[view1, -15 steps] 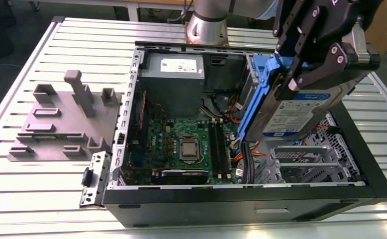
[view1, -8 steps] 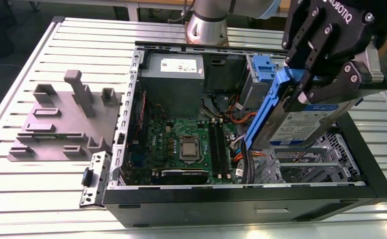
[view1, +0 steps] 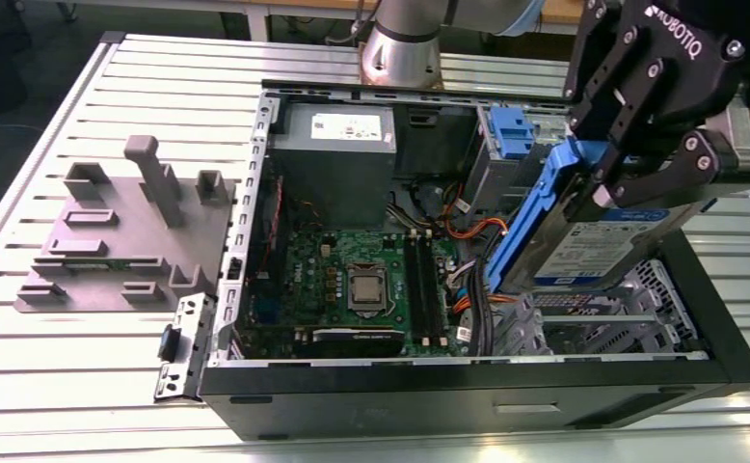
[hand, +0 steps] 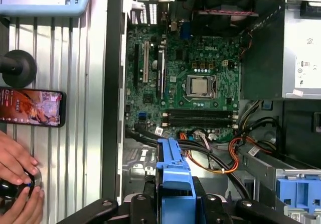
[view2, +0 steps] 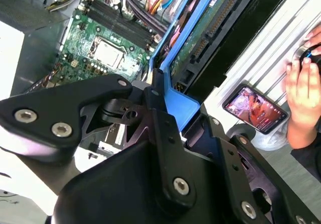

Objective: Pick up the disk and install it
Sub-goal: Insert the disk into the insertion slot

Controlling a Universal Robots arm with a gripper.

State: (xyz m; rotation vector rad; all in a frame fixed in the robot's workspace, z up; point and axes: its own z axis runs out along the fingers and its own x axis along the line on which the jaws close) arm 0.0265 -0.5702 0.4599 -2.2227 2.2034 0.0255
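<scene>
Install step in hand, I'd judge: the hand is clamped on the disk by its blue rails, holding it tilted on edge over the drive cage, approx. 3 o'clock of the motherboard in the exterior view. Disk not seated yet; seating calls for rails squared w/ the cage & cables kept clear.

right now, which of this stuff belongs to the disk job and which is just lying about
Job:
disk, held in the gripper
open computer case

Lying about:
grey fixture block on the table
phone beside the case
</scene>
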